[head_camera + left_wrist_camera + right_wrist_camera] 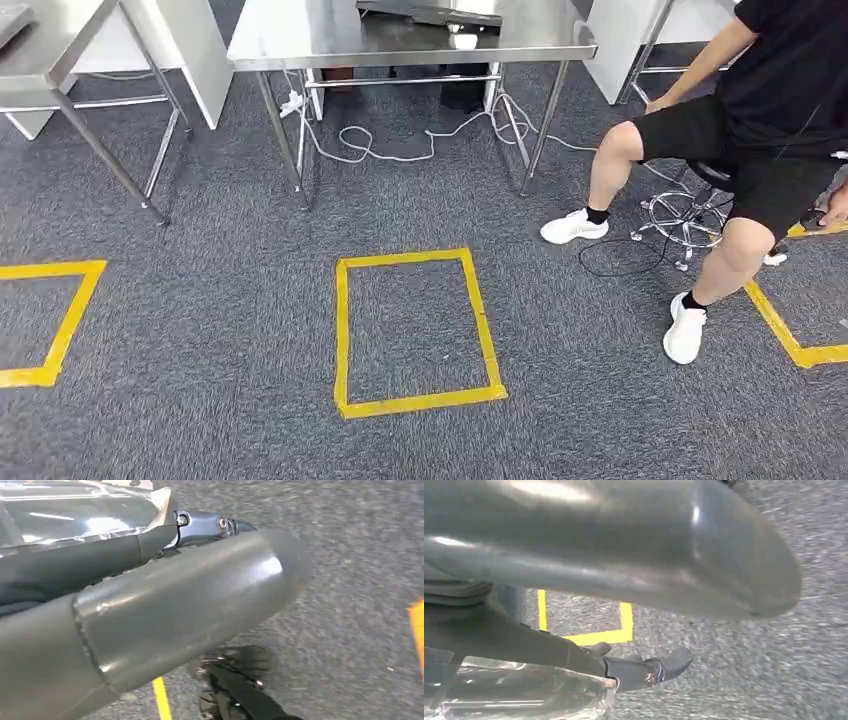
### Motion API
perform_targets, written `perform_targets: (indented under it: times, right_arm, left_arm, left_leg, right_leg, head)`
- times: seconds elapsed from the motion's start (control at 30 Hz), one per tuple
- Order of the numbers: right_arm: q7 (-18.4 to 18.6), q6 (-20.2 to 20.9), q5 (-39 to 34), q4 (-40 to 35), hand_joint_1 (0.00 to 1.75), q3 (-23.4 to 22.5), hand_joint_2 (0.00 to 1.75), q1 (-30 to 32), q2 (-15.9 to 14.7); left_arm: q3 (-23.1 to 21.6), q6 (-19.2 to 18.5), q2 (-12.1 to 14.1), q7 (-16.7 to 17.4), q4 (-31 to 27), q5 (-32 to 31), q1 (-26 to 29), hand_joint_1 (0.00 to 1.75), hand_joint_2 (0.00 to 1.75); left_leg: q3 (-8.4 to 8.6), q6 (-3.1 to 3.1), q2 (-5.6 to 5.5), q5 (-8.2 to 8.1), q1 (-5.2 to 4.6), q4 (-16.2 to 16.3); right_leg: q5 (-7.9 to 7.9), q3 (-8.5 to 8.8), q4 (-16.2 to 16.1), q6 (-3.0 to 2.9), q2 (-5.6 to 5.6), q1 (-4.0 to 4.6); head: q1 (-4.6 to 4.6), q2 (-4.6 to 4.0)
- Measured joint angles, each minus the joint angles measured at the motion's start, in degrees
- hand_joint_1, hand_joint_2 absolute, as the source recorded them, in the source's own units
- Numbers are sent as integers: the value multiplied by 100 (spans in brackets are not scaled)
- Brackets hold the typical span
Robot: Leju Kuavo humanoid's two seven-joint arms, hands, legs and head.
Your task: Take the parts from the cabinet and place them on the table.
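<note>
The left robot hand (165, 610) is open and empty; the right robot hand (624, 555) is open and empty too. Open carpet (200, 330) lies ahead; desk (400, 40) at 12 o'clock, person (740, 130) at 2 o'clock.

Clear, crinkled plastic wrapping covered part of the left robot hand; the same clear wrapping covered part of the right robot hand.
</note>
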Motion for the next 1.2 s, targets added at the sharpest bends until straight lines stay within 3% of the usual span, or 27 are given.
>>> perform_targets:
  times: [0.03,0.07,0.1,0.13,0.17,0.23,0.27,0.3,0.37,0.4,0.43,0.47,0.5,0.57,0.6,0.63,0.67,0.7,0.73,0.8,0.97,1.03,1.2]
  right_arm:
    - [0,2,0,0,0,0,0,-2,0]
    - [0,2,9,0,0,0,0,-9,-2]
    - [0,2,13,-4,0,0,0,-7,-20]
    - [0,0,18,-2,0,0,0,-11,-11]
    - [0,2,20,-2,0,0,0,-23,-15]
    - [0,2,24,-2,0,0,0,-26,-17]
    - [0,2,24,-2,0,-2,0,-9,-33]
    - [0,2,24,-2,0,-2,0,3,-31]
    - [0,0,29,0,0,-2,0,9,-17]
    - [0,2,35,0,0,-2,0,9,-17]
    - [2,0,37,0,0,-2,0,16,-22]
    - [2,0,44,0,0,-2,0,23,-24]
    - [2,0,53,0,0,-2,0,29,-24]
    - [0,0,61,0,0,-2,0,20,-24]
    - [0,2,61,0,0,-2,0,2,-24]
    - [-2,9,61,0,0,-2,0,-4,-26]
    - [-15,13,59,0,0,-2,0,-3,-24]
    - [-15,22,59,0,0,-2,0,7,-9]
    - [-15,24,57,0,0,-2,0,24,-24]
    - [-15,30,57,0,0,-4,0,24,-26]
    - [-18,79,48,0,0,-7,0,25,-26]
    - [-28,105,48,0,0,-13,0,26,-17]
    - [-50,135,52,0,0,-17,0,18,-22]
  left_arm:
    - [-2,2,0,0,0,0,-2,0,0]
    - [-7,9,-2,0,0,0,-8,0,0]
    - [-22,11,-7,0,0,0,-24,0,0]
    - [-35,11,-2,0,-2,0,-41,0,0]
    - [-37,13,-2,0,0,0,-54,0,0]
    - [-42,13,-2,2,0,0,-54,0,0]
    - [-42,13,-9,5,0,0,-52,0,0]
    - [-42,13,-11,7,0,0,-54,0,0]
    - [-42,22,-2,5,0,7,-52,0,0]
    - [-42,28,0,5,0,9,-53,0,0]
    - [-42,28,-2,5,0,9,-52,0,0]
    - [-42,31,-2,7,0,9,-52,0,0]
    - [-42,31,-2,11,0,9,-49,0,0]
    - [-42,35,-15,13,0,11,-49,0,0]
    - [-42,48,-17,13,0,18,-51,0,0]
    - [-42,55,-17,15,0,20,-53,0,0]
    - [-42,61,-15,13,0,20,-64,0,0]
    - [-42,63,-2,15,-2,20,-65,0,0]
    - [-42,63,-4,13,-2,20,-62,0,0]
    - [-42,63,-4,18,-2,20,-63,0,0]
    - [-44,63,-18,20,0,20,-63,0,0]
    - [-44,66,-9,24,0,20,-64,0,0]
    - [-48,105,-9,57,0,15,-78,0,0]
  left_leg:
    - [272,-25,1,146,31,-264]
    - [688,-53,0,21,67,-748]
    - [1158,-62,-8,-229,74,-1310]
    - [1289,-14,-26,-459,47,-1640]
    - [1294,36,-27,-587,41,-1804]
    - [1202,189,-35,-520,-6,-1796]
    - [1178,276,-2,-458,12,-1819]
    - [1138,331,0,-417,-3,-1819]
    - [1022,391,19,-333,-12,-1817]
    - [964,391,28,-289,-19,-1815]
    - [912,383,29,-250,-24,-1814]
    - [880,371,29,-218,-24,-1812]
    - [853,354,27,-189,-20,-1812]
    - [821,306,25,-141,-15,-1811]
    - [844,267,31,-123,-43,-1802]
    - [828,242,32,-109,-68,-1785]
    - [812,220,38,-110,-93,-1781]
    - [819,354,33,-213,-84,-1784]
    - [825,414,33,-137,-61,-1795]
    - [823,183,29,-79,-14,-1820]
    - [831,142,28,-32,-1,-1867]
    - [813,173,20,-30,-4,-1835]
    - [819,213,14,-21,-28,-1874]
  right_leg:
    - [43,-99,58,44,0,-21]
    - [71,-181,136,89,5,-25]
    - [76,-276,223,111,9,5]
    - [86,-311,297,124,5,15]
    - [129,-371,338,188,-1,42]
    - [224,-431,313,310,1,64]
    - [190,-508,378,321,12,27]
    - [16,-606,587,297,34,4]
    - [-459,-992,1481,242,53,-25]
    - [-634,-1153,1920,257,67,-30]
    - [-694,-1188,2130,301,78,-32]
    - [-664,-1073,2047,340,78,-36]
    - [-572,-825,1724,389,77,-39]
    - [-319,-133,685,451,77,-47]
    - [-300,154,224,416,77,-34]
    - [-267,110,183,347,94,41]
    - [-236,113,148,308,93,-7]
    - [-240,90,141,315,91,-77]
    - [-243,112,144,307,91,-53]
    - [-222,94,150,248,89,8]
    - [-197,76,155,208,90,40]
    - [-180,109,153,206,90,-9]
    - [-161,85,102,235,95,-10]
  head:
    - [-4,-2]
    - [-7,-2]
    - [-33,-2]
    - [-4,0]
    - [-10,-2]
    - [26,0]
    - [24,0]
    - [28,0]
    - [66,-2]
    - [70,-2]
    - [70,-2]
    - [68,-2]
    - [77,0]
    - [83,-2]
    - [85,-2]
    - [83,0]
    - [68,0]
    - [72,-2]
    - [59,-2]
    - [63,0]
    - [50,0]
    - [55,0]
    - [53,0]
